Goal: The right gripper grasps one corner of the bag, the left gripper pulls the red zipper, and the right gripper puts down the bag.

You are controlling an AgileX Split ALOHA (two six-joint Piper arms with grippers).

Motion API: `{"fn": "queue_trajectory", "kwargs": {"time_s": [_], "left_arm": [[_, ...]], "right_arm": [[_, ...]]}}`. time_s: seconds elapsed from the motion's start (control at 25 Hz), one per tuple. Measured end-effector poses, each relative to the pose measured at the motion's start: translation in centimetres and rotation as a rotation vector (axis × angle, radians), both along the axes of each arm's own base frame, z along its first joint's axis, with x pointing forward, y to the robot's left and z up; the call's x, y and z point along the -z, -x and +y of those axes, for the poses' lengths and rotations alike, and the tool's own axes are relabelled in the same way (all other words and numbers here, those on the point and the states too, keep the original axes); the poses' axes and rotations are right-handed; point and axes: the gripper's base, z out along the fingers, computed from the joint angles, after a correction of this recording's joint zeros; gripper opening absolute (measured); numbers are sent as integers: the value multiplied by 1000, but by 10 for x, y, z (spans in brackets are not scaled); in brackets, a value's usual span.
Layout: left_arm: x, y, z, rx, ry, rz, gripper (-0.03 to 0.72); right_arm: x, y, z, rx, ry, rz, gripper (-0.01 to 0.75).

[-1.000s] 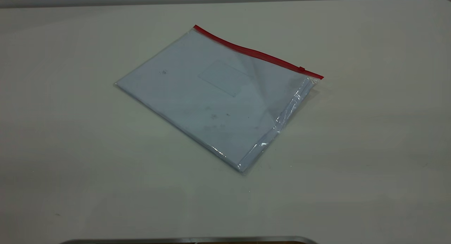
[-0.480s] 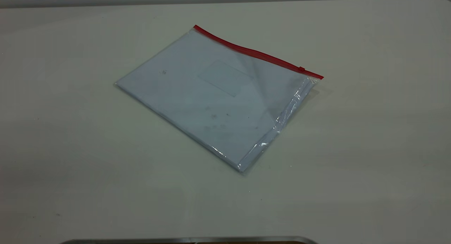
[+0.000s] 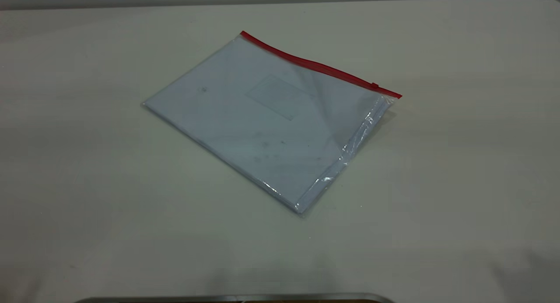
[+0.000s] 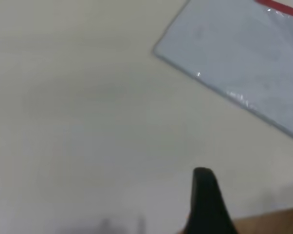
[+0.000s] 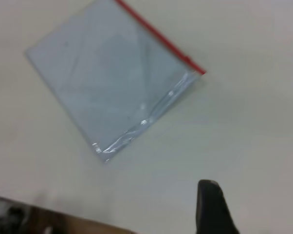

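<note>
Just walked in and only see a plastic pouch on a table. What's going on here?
Nothing is being handled yet. The bag lies flat on the table, its red zipper along the far edge with the slider near the right-hand corner. Neither arm shows in the exterior view. Each wrist camera catches only one black fingertip, the left gripper and the right gripper, both over bare table, well clear of the bag.

Dim even light; glare on bag [image 3: 267, 119] edge; wrist views blurred
</note>
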Motion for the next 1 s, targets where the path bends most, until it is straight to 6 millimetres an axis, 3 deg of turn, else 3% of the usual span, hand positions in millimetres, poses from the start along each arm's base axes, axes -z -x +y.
{"fn": "queue_trajectory", "kwargs": {"time_s": [0.24, 0.48, 0.76, 1.0], "left_arm": [[4, -78, -6, 123, 24, 38, 583], [22, -134, -9, 175, 64, 36, 586], [49, -174, -15, 233, 127, 63, 586], [52, -188, -17, 248, 152, 31, 586]], "right_arm": [[45, -72, 8, -62, -39, 50, 472], [103, -133, 13, -30, -126, 160, 472], [191, -185, 25, -91, -240, 315, 472], [251, -220, 32, -135, -300, 367, 472]]}}
